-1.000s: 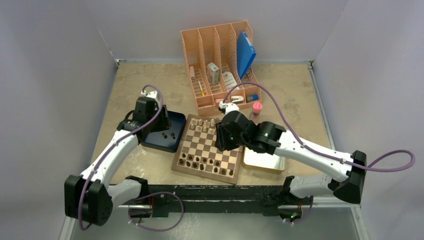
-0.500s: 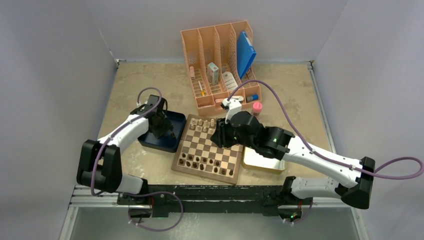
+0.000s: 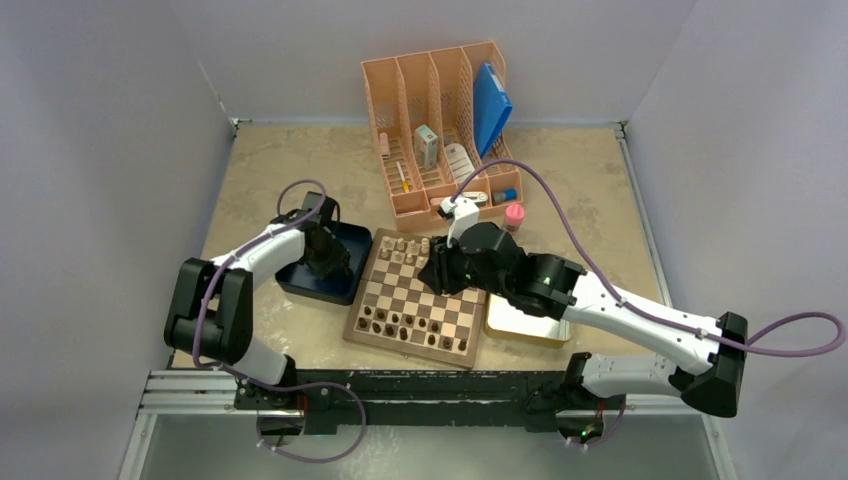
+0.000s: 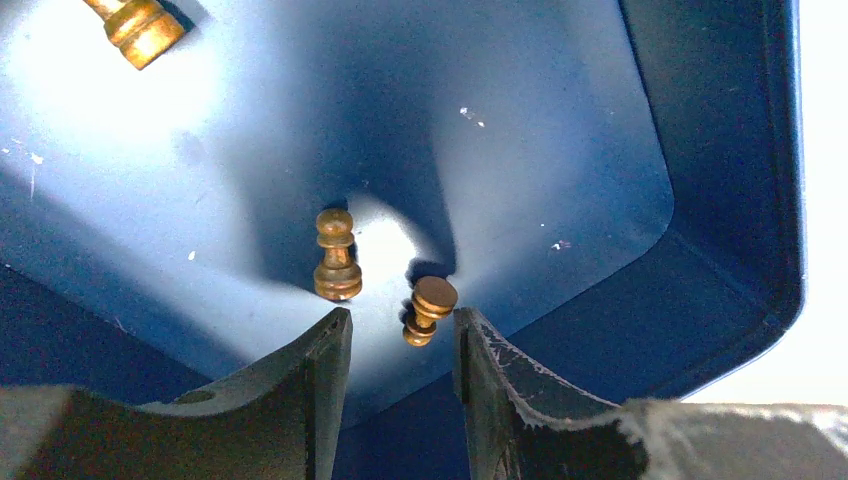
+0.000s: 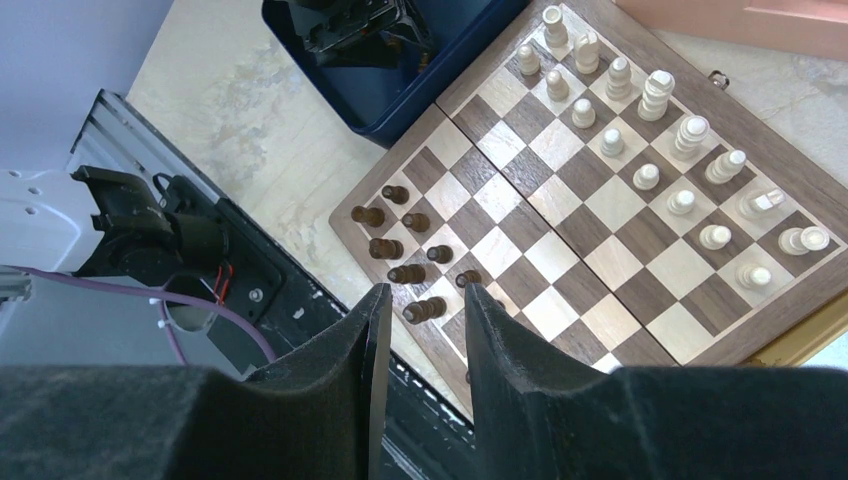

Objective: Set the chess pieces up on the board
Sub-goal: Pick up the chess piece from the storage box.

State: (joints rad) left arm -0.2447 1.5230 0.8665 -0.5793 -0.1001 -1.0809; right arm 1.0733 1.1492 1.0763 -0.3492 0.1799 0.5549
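Note:
The board [image 3: 352, 318] lies mid-table, with dark chess pieces [image 3: 400, 322] in its two near rows and pale ones [image 3: 402, 246] along the far side. My left gripper [image 4: 402, 325] is down inside the dark blue tray [image 4: 600, 120], open. A brown pawn [image 4: 430, 310] lies on its side just ahead of and between the tips, touching neither. A second pawn [image 4: 337, 270] lies on its side just ahead of the left fingertip. A third piece [image 4: 135, 25] lies at the tray's far corner. My right gripper [image 5: 428, 300] hovers above the board [image 5: 560, 250], open and holding nothing.
A shiny metal tin [image 3: 525, 322] sits right of the board, partly under my right arm. Behind the board stand a peach desk organizer [image 3: 440, 120] and a pink-capped bottle [image 3: 514, 218]. The blue tray [image 3: 300, 285] touches the board's left side.
My left gripper has dropped into the tray toward the pawns and its jaws have narrowed. My right gripper has shifted slightly toward the board's far side.

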